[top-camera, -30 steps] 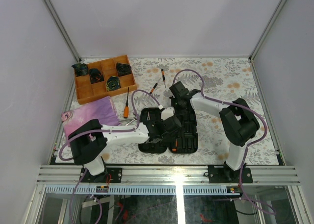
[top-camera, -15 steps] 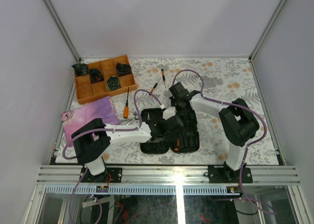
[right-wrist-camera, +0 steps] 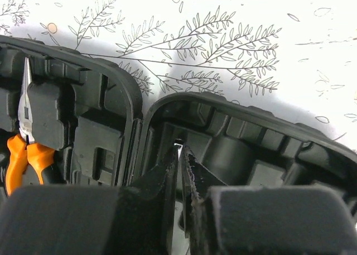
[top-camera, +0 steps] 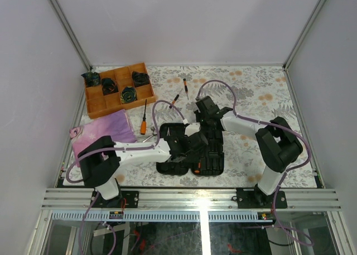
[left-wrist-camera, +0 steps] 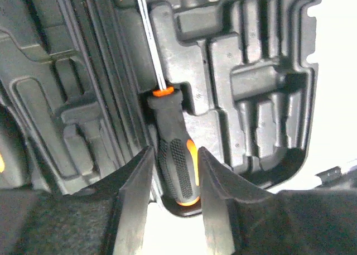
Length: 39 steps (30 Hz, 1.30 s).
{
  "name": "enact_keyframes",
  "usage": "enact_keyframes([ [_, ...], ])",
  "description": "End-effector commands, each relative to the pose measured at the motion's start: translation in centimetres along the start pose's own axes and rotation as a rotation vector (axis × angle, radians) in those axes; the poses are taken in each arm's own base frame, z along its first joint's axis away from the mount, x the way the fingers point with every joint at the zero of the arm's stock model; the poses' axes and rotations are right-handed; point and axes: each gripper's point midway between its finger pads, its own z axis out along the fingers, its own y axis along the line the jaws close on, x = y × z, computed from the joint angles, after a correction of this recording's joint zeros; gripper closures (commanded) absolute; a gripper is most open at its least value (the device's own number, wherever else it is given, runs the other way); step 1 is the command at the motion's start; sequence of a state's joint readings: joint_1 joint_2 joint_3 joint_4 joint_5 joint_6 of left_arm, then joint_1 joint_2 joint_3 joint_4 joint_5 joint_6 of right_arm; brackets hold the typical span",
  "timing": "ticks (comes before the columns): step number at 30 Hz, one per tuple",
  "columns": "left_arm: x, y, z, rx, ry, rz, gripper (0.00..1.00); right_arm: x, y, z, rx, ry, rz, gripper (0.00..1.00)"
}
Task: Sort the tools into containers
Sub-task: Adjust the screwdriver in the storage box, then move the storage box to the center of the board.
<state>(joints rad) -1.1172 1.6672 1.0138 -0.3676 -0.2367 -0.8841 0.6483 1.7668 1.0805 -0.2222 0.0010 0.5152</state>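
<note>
Screwdriver (left-wrist-camera: 175, 160), ribbed-handled, lies in moulded case (left-wrist-camera: 262, 71) within narrowly parted left pincer (left-wrist-camera: 174, 154); right pincer (right-wrist-camera: 180, 154) closed.

No lettering, brand name, number or sign can be read in any of the views. The moulded slots of the black tool case (left-wrist-camera: 251, 71), the black-and-orange screwdriver (left-wrist-camera: 174, 166) lying in it and the orange-handled pliers (right-wrist-camera: 22, 149) show only plain, unmarked surfaces. The table cover (top-camera: 262, 93) carries a printed leaf-and-flower pattern with no words in it.
</note>
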Motion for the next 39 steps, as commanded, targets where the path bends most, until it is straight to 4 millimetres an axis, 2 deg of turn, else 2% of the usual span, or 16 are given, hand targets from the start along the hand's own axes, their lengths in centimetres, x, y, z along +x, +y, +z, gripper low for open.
enact_keyframes([
  [1,-2.2,-0.3,-3.6,-0.025,-0.036,0.097,0.60,-2.8,0.7,-2.4,-0.022,-0.093,-0.045,0.85],
  [2,-3.3,-1.0,-4.3,-0.003,-0.066,0.096,0.56,-3.7,0.9,-3.0,-0.026,-0.126,-0.043,0.82],
  [5,-6.0,-2.6,-6.3,0.065,-0.139,0.093,0.51,-6.1,1.4,-5.8,-0.043,-0.239,-0.036,0.73],
  [7,-7.4,-2.9,-7.4,0.096,-0.174,0.079,0.50,-6.6,1.2,-7.0,-0.030,-0.273,-0.032,0.69],
  [9,-8.7,-2.2,-8.3,0.117,-0.195,0.047,0.50,-6.3,0.4,-7.9,0.006,-0.271,-0.029,0.66],
  [13,-10.8,2.0,-8.8,0.107,-0.216,-0.047,0.50,-3.9,-2.0,-8.9,0.086,-0.242,0.011,0.61],
  [15,-12.0,5.2,-8.9,0.077,-0.233,-0.117,0.48,-2.3,-3.1,-9.3,0.115,-0.221,0.031,0.59],
  [18,-12.4,9.7,-9.0,0.032,-0.241,-0.201,0.46,0.3,-4.3,-9.4,0.129,-0.181,0.053,0.59],
  [21,-12.7,13.2,-9.3,-0.023,-0.250,-0.265,0.43,2.7,-4.1,-9.3,0.071,-0.122,0.061,0.61],
  [25,-12.6,17.0,-9.3,-0.122,-0.254,-0.324,0.42,5.8,-3.0,-8.5,-0.035,-0.031,0.082,0.68],
  [29,-12.8,19.4,-9.4,-0.192,-0.262,-0.367,0.41,8.0,-3.5,-7.8,-0.038,0.026,0.100,0.76],
  [32,-12.7,21.0,-9.5,-0.246,-0.267,-0.391,0.40,9.1,-4.5,-7.3,-0.004,0.064,0.111,0.78],
  [35,-12.3,21.9,-9.2,-0.276,-0.253,-0.404,0.39,9.7,-5.9,-6.7,0.057,0.090,0.120,0.80],
  [39,-11.7,22.7,-8.8,-0.310,-0.231,-0.408,0.39,9.4,-8.5,-6.8,0.207,0.083,0.116,0.83],
])
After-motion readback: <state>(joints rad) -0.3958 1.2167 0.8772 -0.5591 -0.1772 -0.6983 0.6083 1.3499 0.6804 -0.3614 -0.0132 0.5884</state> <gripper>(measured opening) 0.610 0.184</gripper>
